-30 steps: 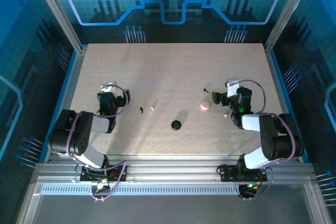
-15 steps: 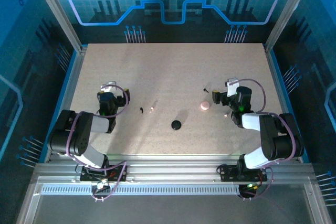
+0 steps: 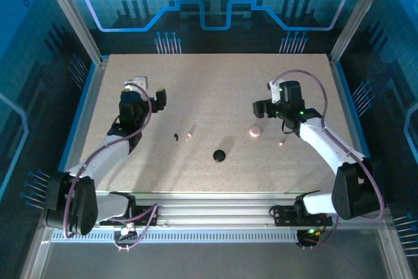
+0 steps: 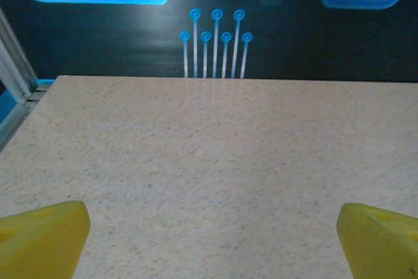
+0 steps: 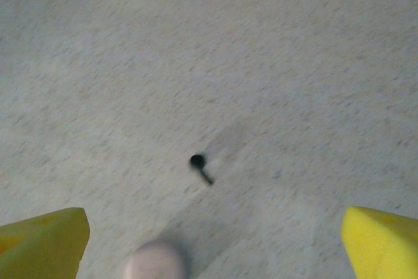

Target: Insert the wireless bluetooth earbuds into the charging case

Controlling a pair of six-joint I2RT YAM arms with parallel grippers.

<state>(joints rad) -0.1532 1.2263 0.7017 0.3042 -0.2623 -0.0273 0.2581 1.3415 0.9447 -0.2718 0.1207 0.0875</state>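
The charging case (image 3: 254,132) is a small, round, pale pink puck. It lies flat on the bench just on the near side of the right end effector (image 3: 260,110) and does not touch it. In the right wrist view its form is blurred at the lower edge. One earbud (image 5: 198,162) is black, with a round head and a thin stem. It lies on the bench in front of this end effector, a little beyond the case and apart from it. A second small dark piece (image 3: 176,137) lies well apart from this end effector, toward the robot's left. It is too small to tell its form.
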